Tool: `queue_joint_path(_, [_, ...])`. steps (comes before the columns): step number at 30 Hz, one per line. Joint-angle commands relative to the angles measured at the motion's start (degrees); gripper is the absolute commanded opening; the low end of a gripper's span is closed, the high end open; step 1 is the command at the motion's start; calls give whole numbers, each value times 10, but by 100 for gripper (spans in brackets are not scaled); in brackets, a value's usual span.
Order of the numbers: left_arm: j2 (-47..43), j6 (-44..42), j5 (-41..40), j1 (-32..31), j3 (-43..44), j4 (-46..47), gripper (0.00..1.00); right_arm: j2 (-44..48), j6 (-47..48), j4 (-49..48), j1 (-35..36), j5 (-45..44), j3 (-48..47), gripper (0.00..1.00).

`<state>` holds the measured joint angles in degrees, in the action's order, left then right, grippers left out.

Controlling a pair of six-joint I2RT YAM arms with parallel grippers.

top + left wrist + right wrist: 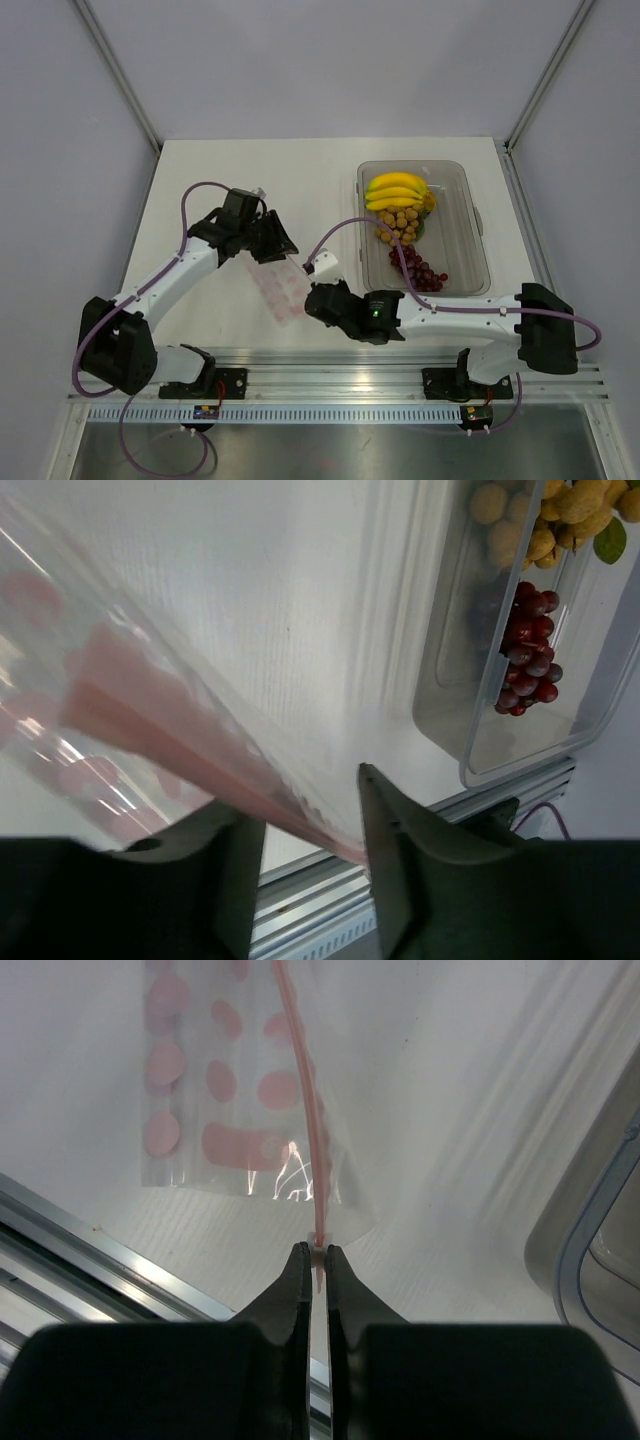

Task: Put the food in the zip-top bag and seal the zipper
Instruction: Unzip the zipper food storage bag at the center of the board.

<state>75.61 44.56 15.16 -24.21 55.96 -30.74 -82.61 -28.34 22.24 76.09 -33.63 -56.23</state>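
The right tool (317, 1251) is closed flat on the end of the zipper (306, 1100), with the pink-red strip pinched between its two fingers. The left tool (305, 798) has its fingers apart. The same edge of the zip-top bag (283, 290) passes through the gap, blurred and close to the lens, and contact with either finger cannot be confirmed. In the overhead view the bag spans between the two tools, at the near middle of the tabletop (240, 180), left of the clear tray (462, 235).

The tray holds all three items: bananas (396, 190) at the far end, small tan round fruits (400, 222) in the middle, dark red grapes (420, 268) at the near end. Nothing is in the bag, so the step in hand is judged to be opening its mouth.

Procedure:
- Close the left tool on one lip only, not both.
- Make the right pinch firm, since thin film slips.
- Draw the lips apart gently, across the strip and not along it, to avoid tearing.
- Turn the mouth toward the tray so the carry is short.

The tabletop is white, matte and flat. Plain pale panels (330, 60) enclose it on three sides. An aluminium rail (330, 362) carrying the arm bases runs along the near edge.
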Motion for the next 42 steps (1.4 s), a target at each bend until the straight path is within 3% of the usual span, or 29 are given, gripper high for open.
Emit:
queue_joint_path(1, [9,-3,-8,-8,20,43,36,28,-10,-6,5,-5,-10,0])
queue_joint_path(3, [16,-10,-6,-9,27,38,22,31,-8,-4,5,-7,-12,0])
queue_joint_path(4, [17,-17,-5,-9,30,35,8,32,-8,-3,5,-7,-14,0])
queue_joint_path(5, [22,-21,-4,-9,38,31,0,33,-8,-2,5,-6,-15,0])
queue_joint_path(7, [26,-37,-2,-9,46,13,0,39,-5,-4,5,6,-20,5])
queue_joint_path(8, [26,-41,3,-9,49,10,0,43,-5,-7,5,9,-20,13])
queue_joint_path(9, [26,-46,7,-9,53,3,0,48,-1,-9,5,14,-20,36])
queue_joint_path(11, [25,-61,14,-9,59,-5,0,66,-1,-14,4,24,-21,53])
queue_joint_path(12, [25,-67,17,-9,64,-14,0,78,0,-15,-2,37,-24,55])
queue_joint_path(18, [14,-66,29,-9,70,-21,0,103,5,0,-61,113,-40,53])
queue_joint_path(32, [-5,-36,29,-9,73,-19,0,-51,10,17,-66,154,-164,61])
queue_joint_path(42, [-12,-43,30,-9,76,-29,0,-121,7,35,-109,142,-226,47])
